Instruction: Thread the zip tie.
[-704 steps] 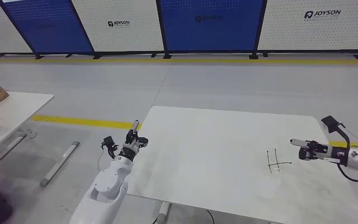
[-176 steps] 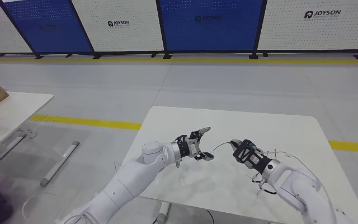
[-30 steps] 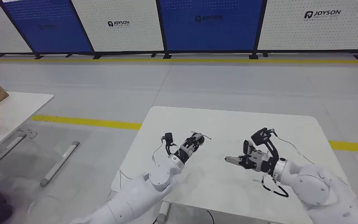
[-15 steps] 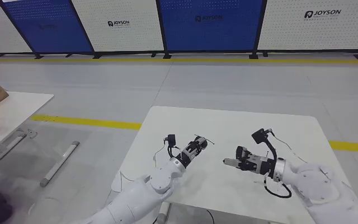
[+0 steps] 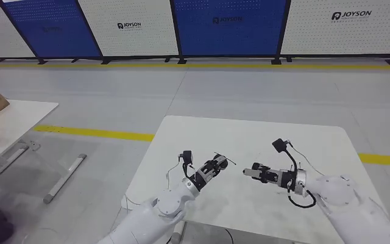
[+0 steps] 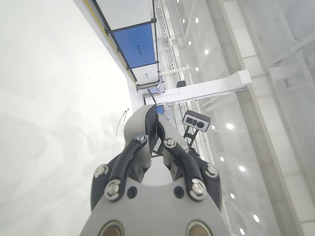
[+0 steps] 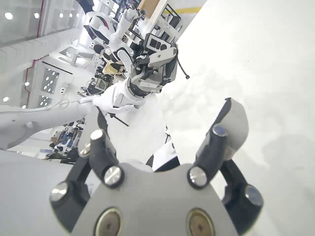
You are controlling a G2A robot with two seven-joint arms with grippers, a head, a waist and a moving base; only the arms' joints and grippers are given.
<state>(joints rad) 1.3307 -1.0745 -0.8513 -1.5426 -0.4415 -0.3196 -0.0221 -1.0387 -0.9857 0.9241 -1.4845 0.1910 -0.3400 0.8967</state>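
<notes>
Holds the zip tie (image 6: 152,96) in the left gripper (image 6: 154,117), fingers pressed together on the thin black strap. Has it in the air above the table (image 5: 244,131), about halfway between the left and right edges and closer to the near edge than to the far one, not touching the surface. Shows the right gripper (image 7: 163,106) spread wide, with nothing between its fingers. Faces the left gripper from the side of the right edge, near but apart.

Concerning the long axis of the tie: runs across the left fingertips, as far as can be judged. Sticks out past the fingertips with the small head end, bending toward the right gripper. Comes out with the other end on the other side of the left fingertips, away from the right gripper. Puts therefore the head nearer to the open gripper, and the tail farther.

Probably at the step of passing the tie to the right gripper; not yet threaded, with no loop to be seen. Needs likely a grasp on the head end by the right gripper, so a reach straight forward. Risks otherwise knocking the thin head end aside.

Leaves some spare ties (image 6: 123,120) flat on the table, apart from the left gripper.
</notes>
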